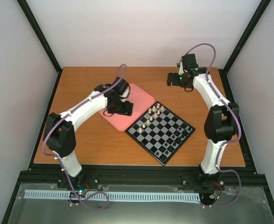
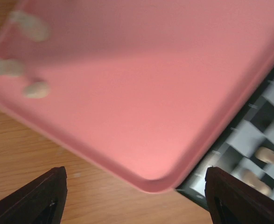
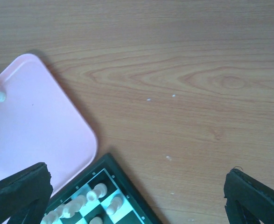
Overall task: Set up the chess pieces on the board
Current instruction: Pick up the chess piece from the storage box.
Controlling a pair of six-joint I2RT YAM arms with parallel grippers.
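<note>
As the top camera sees it: left arm [image 1: 87,106] leans over the tray [image 1: 141,95]; right arm [image 1: 207,91] hangs above the far surface [image 1: 80,84], well apart from the board [image 1: 161,135].
Pieces from above: cream pieces [image 1: 154,112] stand clustered along the board's far edge; black pieces [image 1: 176,137] stand on the opposite side.
Left wrist: left fingers [image 2: 38,200] are spread wide with nothing between them, over the tray's near corner. Three blurred cream pieces [image 2: 29,28] lie in the tray's far corner.
Right wrist: right fingers [image 3: 20,191] are wide apart and empty. Below them are bare surface, a tray corner and the board's corner.
Step in hand: probably fetching another cream piece from the tray.
Next move: carry the left fingers across to the lying pieces, come down over one and close on it without scattering its neighbours.
</note>
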